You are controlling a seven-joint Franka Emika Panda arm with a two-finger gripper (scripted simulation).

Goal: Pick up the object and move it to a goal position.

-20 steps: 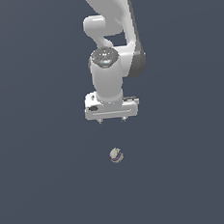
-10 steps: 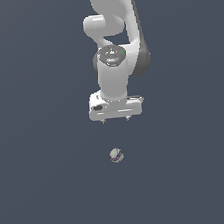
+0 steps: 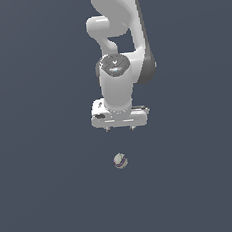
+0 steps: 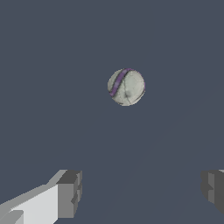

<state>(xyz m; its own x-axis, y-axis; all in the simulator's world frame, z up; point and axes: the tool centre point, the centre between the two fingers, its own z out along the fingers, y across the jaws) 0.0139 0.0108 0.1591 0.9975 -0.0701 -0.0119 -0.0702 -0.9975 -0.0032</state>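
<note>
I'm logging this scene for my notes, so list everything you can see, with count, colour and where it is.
ball: one, whitish-grey with a purple stripe and darker patches, lying on the surface, below the gripper in the exterior view, touching nothing.
surface: one, plain dark blue-grey, filling the background of both views.
arm: one, white with dark grey joints, reaching in from the top of the exterior view.
gripper: one, white body, held clear of the ball.
fingers: two, grey-tipped, spread wide apart in the wrist view, nothing between them.

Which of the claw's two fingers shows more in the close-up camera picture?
The pale finger with the grey pad, seen almost whole. The other finger is cut off by the picture's edge. The ball lies beyond both.
</note>
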